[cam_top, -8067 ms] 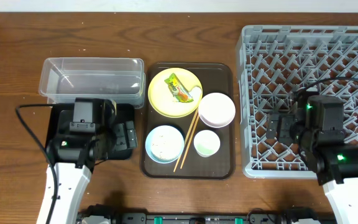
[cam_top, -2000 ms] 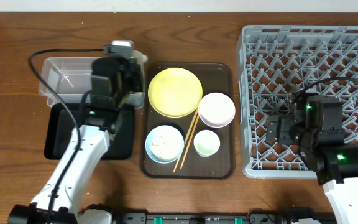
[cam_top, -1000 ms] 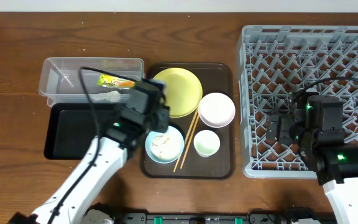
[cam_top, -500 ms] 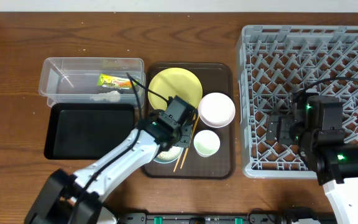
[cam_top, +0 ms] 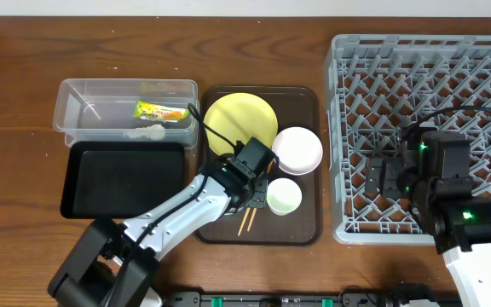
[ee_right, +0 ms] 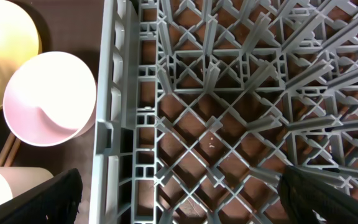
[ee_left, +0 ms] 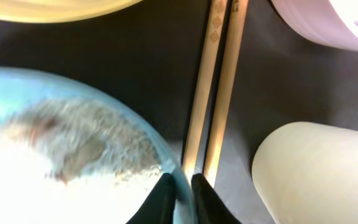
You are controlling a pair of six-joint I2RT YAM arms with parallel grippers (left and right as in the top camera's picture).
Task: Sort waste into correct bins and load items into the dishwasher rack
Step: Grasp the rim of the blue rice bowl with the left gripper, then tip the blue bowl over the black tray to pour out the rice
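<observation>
— On the desk, what's done?
— Only the wrapper [cam_top: 160,111] and a white tissue, lying in the clear tub [cam_top: 126,83]; the rack [cam_top: 484,77] holds nothing. Now the left pincer [ee_left: 179,190] pinches the light blue bowl [ee_left: 73,137] at its rim; the right pincer [ee_right: 185,199] gapes, empty.

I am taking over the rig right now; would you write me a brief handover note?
Left gripper: shut on the rim of the light blue bowl, crumbs inside.
Right gripper: open, empty, above the dishwasher rack.
Done: snack wrapper and a white tissue are in the clear tub.
Left: crumbs go to a bin; the black tray holds nothing. Yellow plate, white bowl, green cup, chopsticks and the blue bowl are on the brown tray; nothing is racked.
</observation>
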